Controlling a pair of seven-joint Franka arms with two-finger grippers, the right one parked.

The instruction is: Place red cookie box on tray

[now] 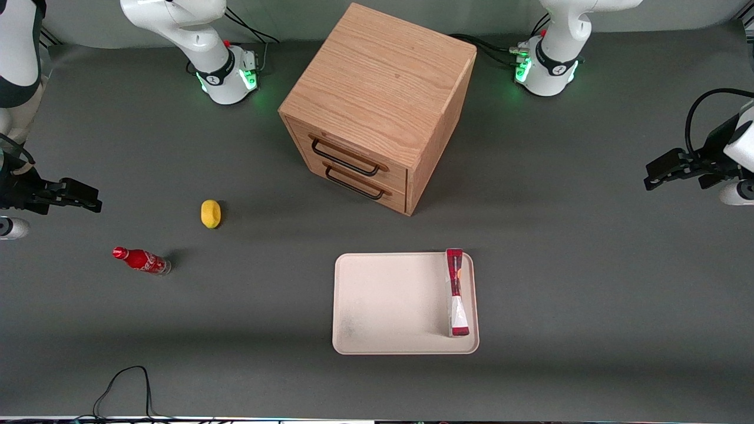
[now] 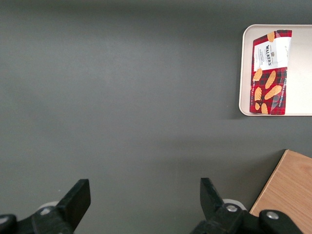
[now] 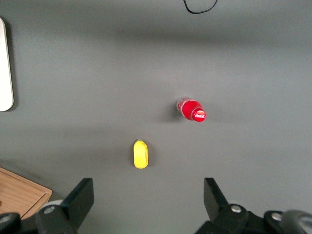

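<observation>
Standing on edge along the tray's (image 1: 383, 303) rim, the red cookie box (image 1: 456, 292) is seen; the empty claw (image 2: 145, 204) is held spread, well apart over the tabletop (image 1: 589, 265)

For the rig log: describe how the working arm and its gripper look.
The left arm has a glossy white shell with a black cable looping above its wrist. Its white base carries a black band and glows green, with dark cables plugged in beside it. The gripper, out over the working arm's end of the table, is matte black with two blocky, wedge-tipped fingers set wide apart, and silver screws at their mounts.
</observation>
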